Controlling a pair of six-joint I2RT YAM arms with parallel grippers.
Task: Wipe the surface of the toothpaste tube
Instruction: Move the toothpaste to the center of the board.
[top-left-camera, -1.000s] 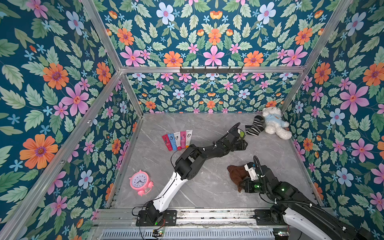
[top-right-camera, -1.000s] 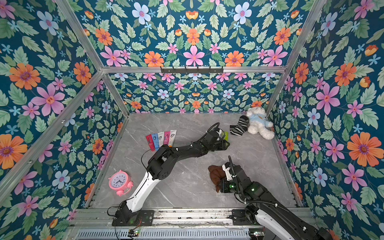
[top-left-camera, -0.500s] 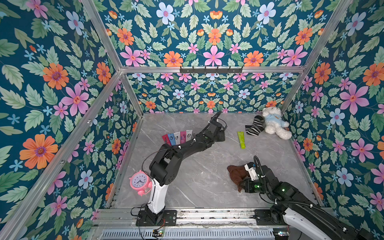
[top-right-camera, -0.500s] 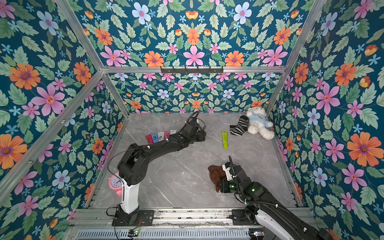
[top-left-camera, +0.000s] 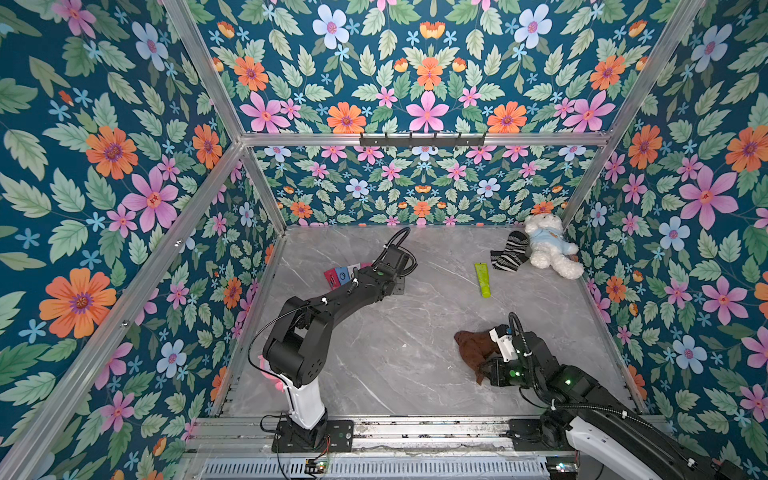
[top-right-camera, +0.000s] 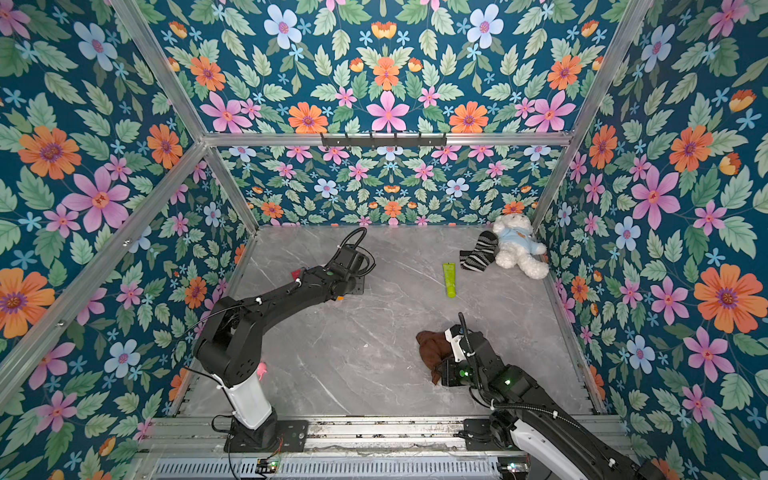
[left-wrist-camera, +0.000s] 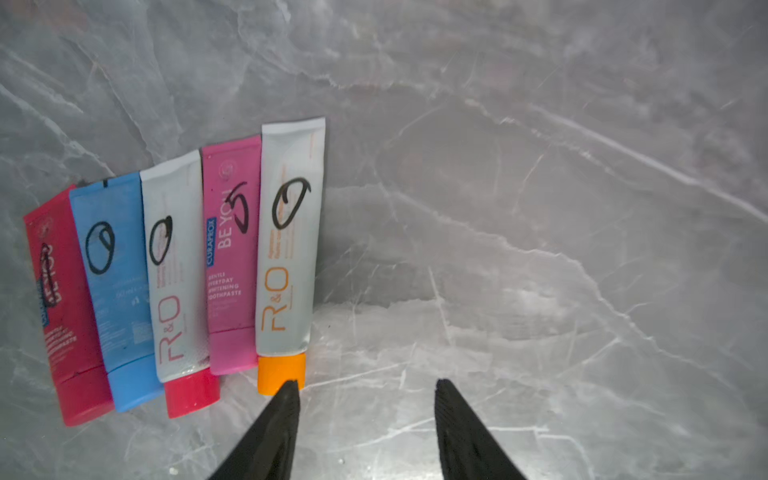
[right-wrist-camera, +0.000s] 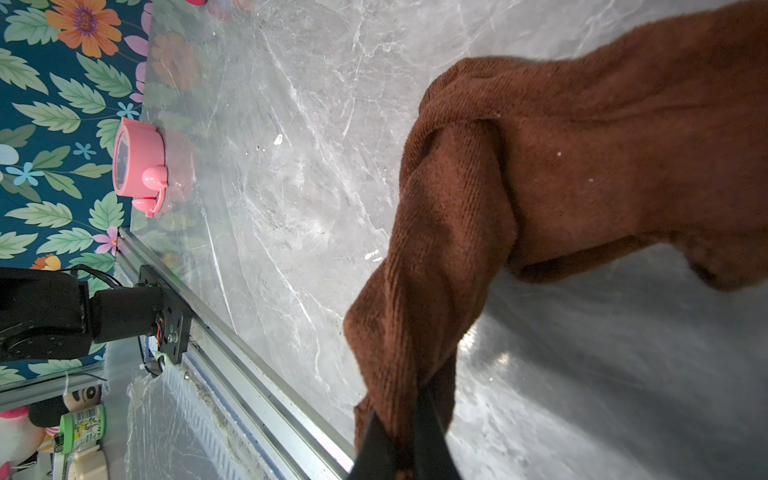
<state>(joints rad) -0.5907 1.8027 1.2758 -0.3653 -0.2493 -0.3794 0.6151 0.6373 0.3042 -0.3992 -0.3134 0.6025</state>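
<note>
Probably best to shift the nearer left tool (left-wrist-camera: 365, 384), spread and empty, sideways onto the orange-capped tube (left-wrist-camera: 286, 249) near the left edge of the desk (top-left-camera: 415, 353), lying lengthwise away, cap (left-wrist-camera: 281, 372) at one fingertip (left-wrist-camera: 291, 392), with the right tool (right-wrist-camera: 401, 409) clenching the cloth (right-wrist-camera: 540, 166) well apart.

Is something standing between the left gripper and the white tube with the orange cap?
Nothing visible does. The open left gripper sits right at the orange-capped tube; the pink tube lies beside it, not in front.
</note>
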